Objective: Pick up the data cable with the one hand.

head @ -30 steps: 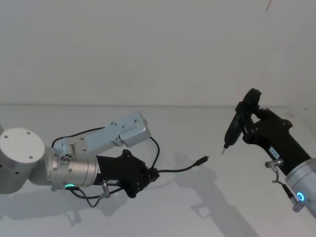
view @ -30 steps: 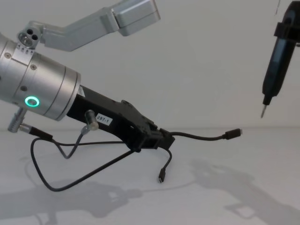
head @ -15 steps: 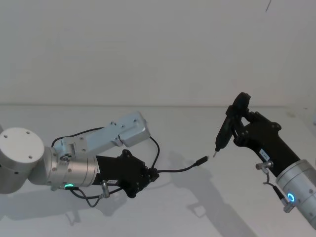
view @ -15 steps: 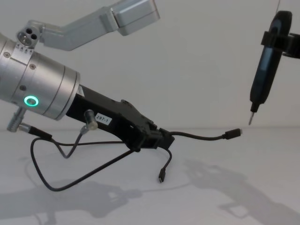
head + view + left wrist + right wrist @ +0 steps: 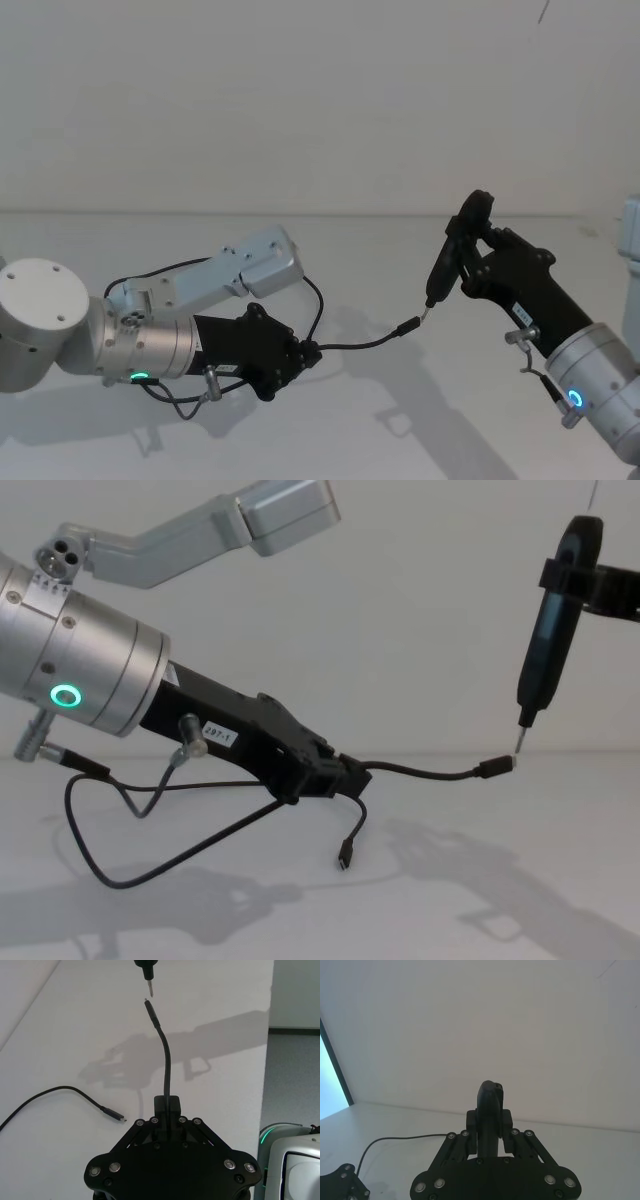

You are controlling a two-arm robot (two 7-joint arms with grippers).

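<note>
Head view: the left pincer (image 5: 300, 355), black and mounted on a silver cylinder with a green ring light, reaches across the white counter (image 5: 420, 440) and pinches the data cable (image 5: 360, 343) partway along its length; one short free end juts out toward the right, raised off the counter, ending in a small plug (image 5: 408, 325). The right pincer (image 5: 468, 250) is pressed together on a slim black pointed tool (image 5: 445, 262), whose metal tip hangs just beside that plug. Left wrist view: the left pincer (image 5: 167, 1105) clamps the data cable (image 5: 166, 1067), which rises from between the jaws and curves up to the plug (image 5: 152, 1012); the tip of the pointed tool (image 5: 148, 971) sits just beyond the plug, with a narrow gap between them. The cable's other plug (image 5: 111, 1113) lies on the counter (image 5: 60, 1035). Right wrist view: the right pincer (image 5: 490, 1127) grips the pointed tool (image 5: 490, 1110) between its jaws. Chest view: the left pincer (image 5: 340, 778) holds the data cable (image 5: 420, 772) above the counter (image 5: 500, 900); one end extends to the right to its plug (image 5: 496, 767), the other lies with a second plug (image 5: 344, 860) on the counter. The pointed tool (image 5: 545, 650) stands nearly upright, its tip just above the raised plug.
</note>
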